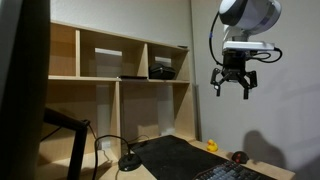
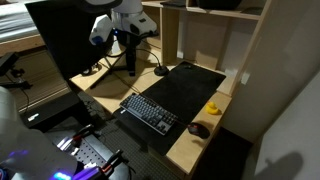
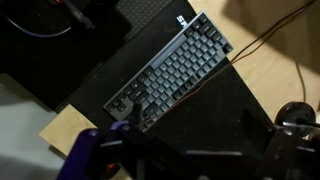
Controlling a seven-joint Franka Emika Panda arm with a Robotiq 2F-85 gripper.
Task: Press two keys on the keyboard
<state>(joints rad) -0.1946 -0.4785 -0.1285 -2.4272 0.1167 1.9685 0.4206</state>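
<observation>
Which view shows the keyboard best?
Wrist view: the keyboard sits whole in mid-frame, seen from above, with its key rows distinct. In an exterior view it is also whole, but small, and the keys blur together. In an exterior view only part of it shows at the bottom edge, dark and hard to read.

White rounded arm (image 1: 250,14) with a looping black cable (image 1: 212,38) and a black 2-fingered hand (image 1: 233,91).

Matt plastic keyboard (image 3: 170,72), smooth mat (image 2: 185,88), wooden desk (image 2: 185,148)
</observation>
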